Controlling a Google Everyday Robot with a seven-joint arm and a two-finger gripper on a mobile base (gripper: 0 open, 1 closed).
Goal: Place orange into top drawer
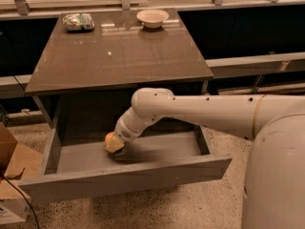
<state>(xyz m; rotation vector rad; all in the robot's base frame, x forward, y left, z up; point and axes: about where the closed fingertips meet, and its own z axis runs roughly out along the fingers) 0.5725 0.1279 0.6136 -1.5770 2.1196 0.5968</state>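
The top drawer (pixel 143 175) is pulled open under the brown table (pixel 119 56); its grey floor and walls show. The orange (pixel 110 138) sits low inside the drawer at its left-middle, mostly covered by my gripper (pixel 113 146), which reaches down into the drawer from the white arm (pixel 200 111). The gripper's tip is right at the orange, close to the drawer floor. Only a small part of the fruit shows past the gripper.
A shallow white bowl (pixel 152 17) and a green-and-white snack bag (pixel 78 21) lie at the back of the table. Cardboard boxes (pixel 12 175) stand on the floor at the left, beside the drawer. A dark shelf runs behind the table.
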